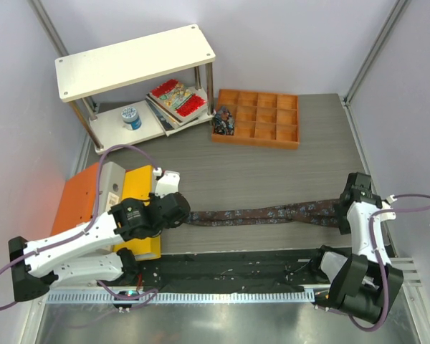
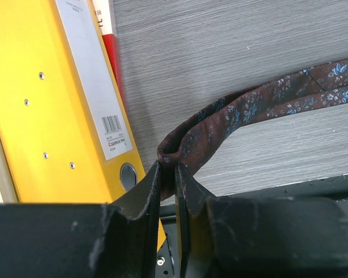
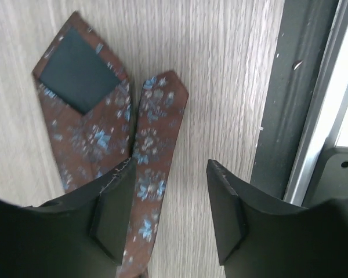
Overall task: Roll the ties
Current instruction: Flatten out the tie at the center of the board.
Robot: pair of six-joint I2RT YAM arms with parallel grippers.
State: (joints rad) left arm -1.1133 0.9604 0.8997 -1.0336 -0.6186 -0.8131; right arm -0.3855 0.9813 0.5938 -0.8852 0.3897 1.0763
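Scene check, top and wrist views. You have one tie [image 1: 265, 213] stretched flat across the counter [image 1: 272, 175], running left to right between the two arms. It is doubled over, so both blades lie side by side.

Left tool [image 1: 181, 213]: clamped on the folded bend at the tie's left end. In your left wrist view the fingers [image 2: 144, 197] meet on the cloth with almost no gap. A yellow binder [image 2: 52, 98] lies just beside this tool.

Right tool [image 3: 171, 168]: jaws apart, nothing pinched. Beneath it you see the wide tip [image 3: 81, 98], dark lining up, and the narrow tip [image 3: 159, 107] touching it. The narrow blade runs in along one finger's inner edge; the other finger stands over bare counter. Whether the pads touch the counter, you cannot tell.

The shelf [image 1: 129, 61] and orange tray [image 1: 256, 141] stand at the far side, well apart from the tie.
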